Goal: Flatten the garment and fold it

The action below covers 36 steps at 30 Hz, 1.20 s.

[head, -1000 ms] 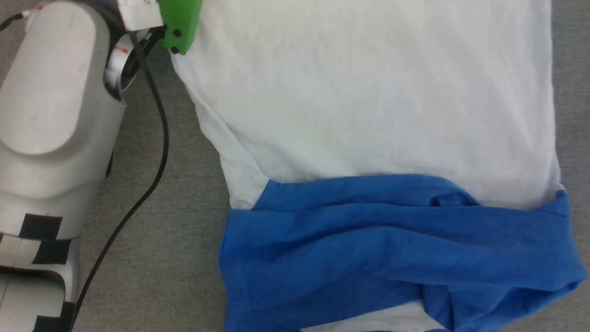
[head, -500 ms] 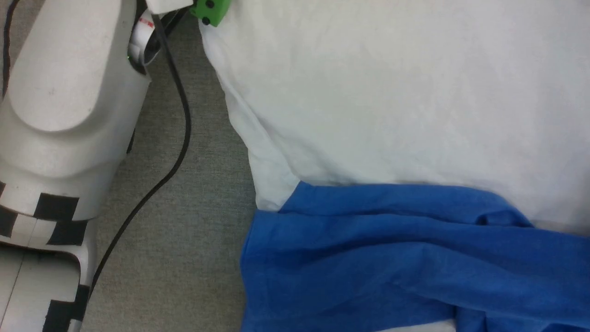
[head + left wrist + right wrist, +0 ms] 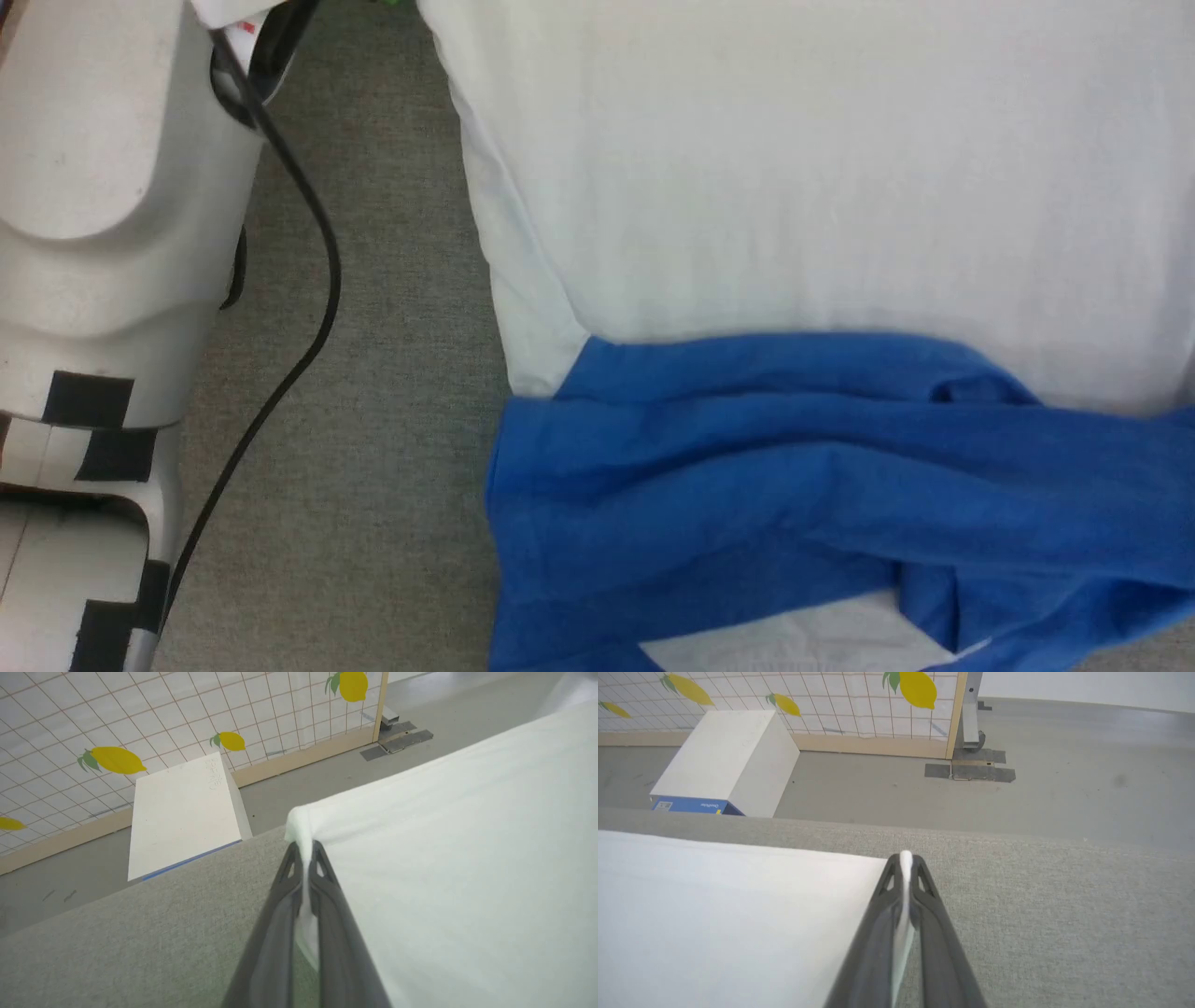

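Note:
The garment [image 3: 794, 177] lies spread on the grey table, its white body across the upper part of the head view. Its blue sleeves [image 3: 747, 485] are crumpled in folds along the near edge. In the left wrist view my left gripper [image 3: 306, 851] is shut on a bunched white corner of the garment [image 3: 444, 868], which stretches away to the right. In the right wrist view my right gripper [image 3: 906, 861] is shut on the opposite white corner of the garment [image 3: 728, 905]; the cloth spreads to the left. My pale left forearm [image 3: 103, 187] stands at the left of the head view.
A black cable [image 3: 299, 308] hangs from the left arm over the grey table [image 3: 373, 373]. Beyond the table's far edge stand a white box [image 3: 182, 812] on the floor and a lemon-patterned grid screen [image 3: 140, 718] with a wooden base.
The head view has shifted, so the garment sits further right and the green wrist part has left the top edge. The garment's folds look much the same.

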Available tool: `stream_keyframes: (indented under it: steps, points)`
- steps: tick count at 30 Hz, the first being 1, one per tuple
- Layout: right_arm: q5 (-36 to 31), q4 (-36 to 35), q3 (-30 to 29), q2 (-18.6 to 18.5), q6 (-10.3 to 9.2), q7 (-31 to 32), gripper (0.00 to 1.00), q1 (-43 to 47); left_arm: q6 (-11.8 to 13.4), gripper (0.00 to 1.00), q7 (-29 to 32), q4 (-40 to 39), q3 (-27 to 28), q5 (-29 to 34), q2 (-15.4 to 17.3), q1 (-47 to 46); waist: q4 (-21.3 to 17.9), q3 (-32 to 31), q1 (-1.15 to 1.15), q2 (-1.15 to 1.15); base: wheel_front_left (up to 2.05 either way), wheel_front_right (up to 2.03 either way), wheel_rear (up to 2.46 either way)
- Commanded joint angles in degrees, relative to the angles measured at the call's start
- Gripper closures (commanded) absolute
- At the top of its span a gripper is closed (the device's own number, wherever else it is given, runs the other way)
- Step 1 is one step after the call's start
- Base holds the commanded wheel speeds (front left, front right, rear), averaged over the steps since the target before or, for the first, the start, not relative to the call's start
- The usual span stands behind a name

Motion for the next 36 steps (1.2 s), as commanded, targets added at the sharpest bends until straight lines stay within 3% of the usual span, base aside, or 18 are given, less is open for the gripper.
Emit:
stream_keyframes:
  steps: [1, 10, 18, 27, 36]
  points:
    - [0.56, -0.21, -0.64, -0.77, -0.1, -1.14, 1.0, -1.16, 0.65, 1.0, -1.51, 0.29, 0.62, -0.11, 0.8, -0.25, -0.82, -2.36, 0.0, 0.0, 0.0, 0.0, 0.0]
    - [7.48, -4.44, -0.78, -2.05, -0.1, -5.23, 1.0, 6.69, -0.44, 1.0, -12.34, -1.77, 1.64, -1.82, 1.44, 5.82, -1.17, -10.7, 0.0, 0.0, 0.0, 0.0, 0.0]
    - [14.07, -15.09, -3.09, -2.09, -0.1, -6.89, 1.0, 24.01, -1.16, 1.0, -21.06, -14.59, 1.61, -4.36, 3.78, 22.17, -0.57, -19.54, 0.0, 0.0, 0.0, 0.0, 0.0]
    - [17.33, -28.4, -9.32, 4.09, -0.1, -7.33, 1.0, 44.39, 2.84, 1.0, -25.15, -29.91, 0.74, -5.08, 6.43, 43.69, 0.55, -26.65, 0.0, 0.0, 0.0, 0.0, 0.0]
    - [20.29, -39.7, -12.93, 12.43, -0.1, -7.68, 1.0, 62.27, 7.03, 1.0, -28.58, -38.3, -1.09, -3.91, 8.0, 60.6, -0.09, -28.66, 0.0, 0.0, 0.0, 0.0, 0.0]
